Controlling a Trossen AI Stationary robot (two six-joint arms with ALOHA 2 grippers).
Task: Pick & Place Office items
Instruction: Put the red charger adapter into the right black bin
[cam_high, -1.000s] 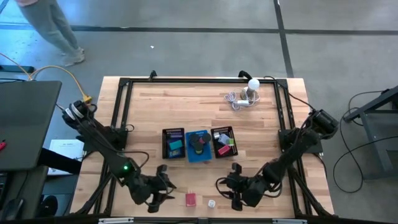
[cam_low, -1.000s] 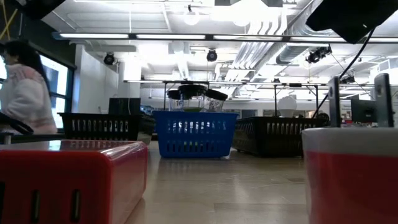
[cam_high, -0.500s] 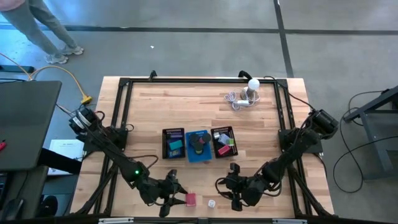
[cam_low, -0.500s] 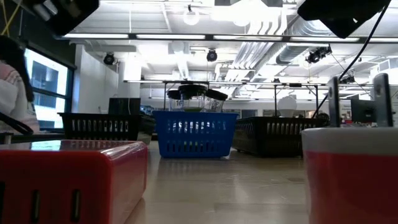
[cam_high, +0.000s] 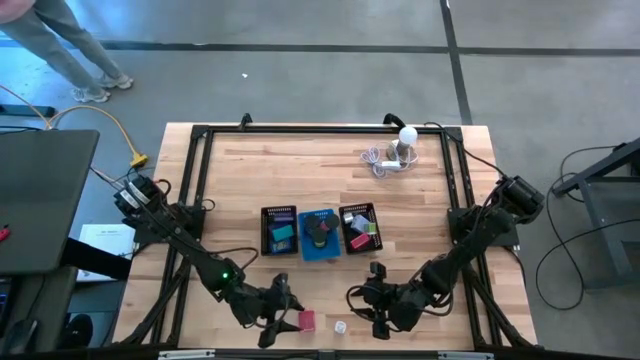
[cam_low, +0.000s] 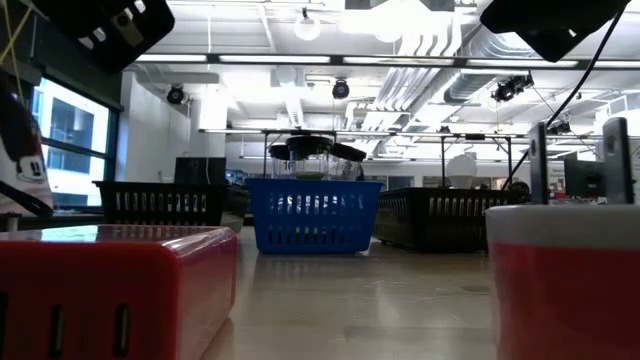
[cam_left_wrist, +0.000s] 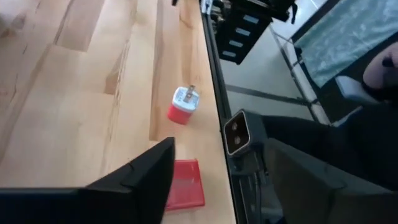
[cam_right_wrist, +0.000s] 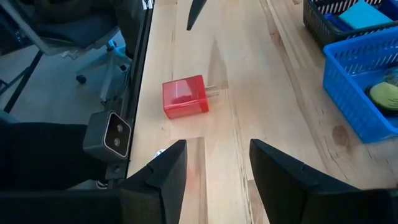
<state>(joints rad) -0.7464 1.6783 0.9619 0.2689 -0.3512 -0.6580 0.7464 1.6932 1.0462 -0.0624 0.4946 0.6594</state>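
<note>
**Left tool beside the red block**

While the left tool (cam_high: 283, 318) hovers just beside the red block (cam_high: 307, 320) at the surface's (cam_high: 240, 190) near edge, it is partly open, but I cannot tell whether its opening is changing. Straddle it squarely before squeezing. Farther right, the right tool (cam_right_wrist: 214, 165) waits open, empty.

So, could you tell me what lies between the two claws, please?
In the high view, a red block and a small white item lie between the left claw and the right claw.

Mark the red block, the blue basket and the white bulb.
red block (cam_right_wrist: 185, 97): right wrist view, top face.
blue basket (cam_low: 314, 215): low view, front wall.
white bulb (cam_high: 407, 136): high view, round top.
</note>
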